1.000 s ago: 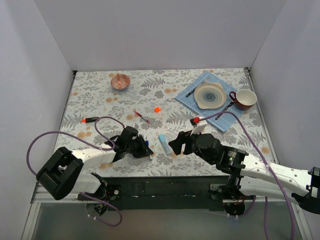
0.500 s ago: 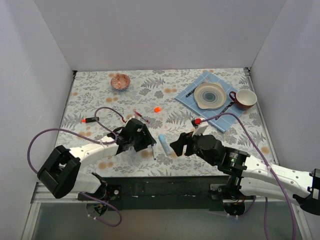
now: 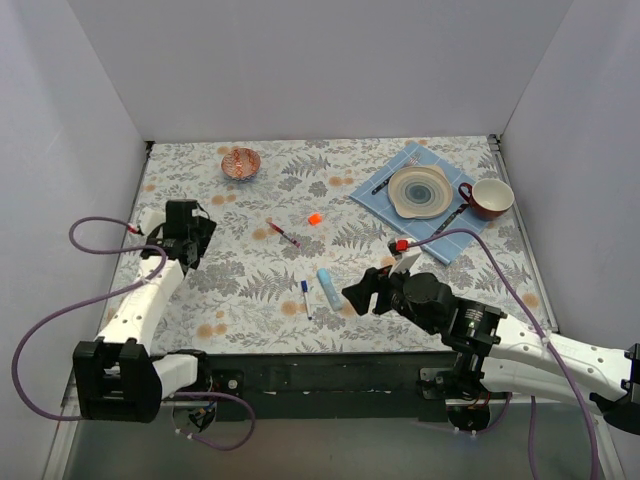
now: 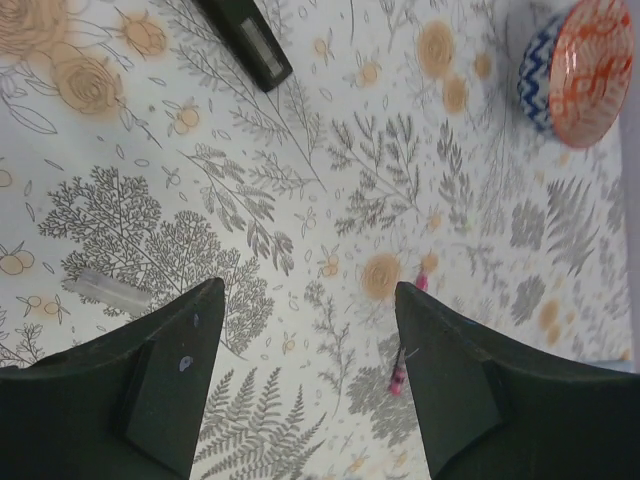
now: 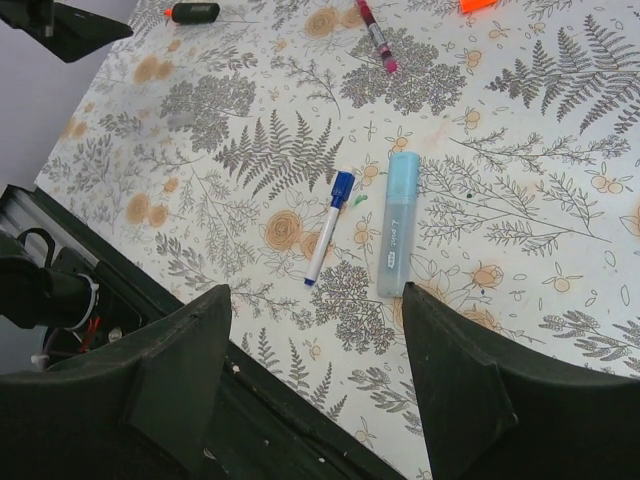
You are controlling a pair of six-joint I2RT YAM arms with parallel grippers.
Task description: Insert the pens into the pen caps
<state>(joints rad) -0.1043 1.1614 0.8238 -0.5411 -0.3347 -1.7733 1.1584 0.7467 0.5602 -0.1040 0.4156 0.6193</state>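
Pens: 4. One light-blue marker [image 3: 328,289], one white pen with blue tip [image 3: 303,293], one dark-red pen [image 3: 283,233], one black marker with orange end [image 5: 198,12].
Loose caps: 1, the orange cap [image 3: 314,218], at 12 o'clock from the light-blue marker.
Small clear plastic piece [image 4: 112,291]: 1, kind unclear.
Bowl [image 3: 241,163]: 1. Plate [image 3: 420,190]: 1. Cup [image 3: 489,198]: 1. Blue mat [image 3: 400,165]: 1.
Dark cutlery pieces: 2 [image 3: 381,186], [image 3: 449,218].

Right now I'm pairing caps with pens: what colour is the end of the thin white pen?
Blue; the thin white pen shows best in the right wrist view.
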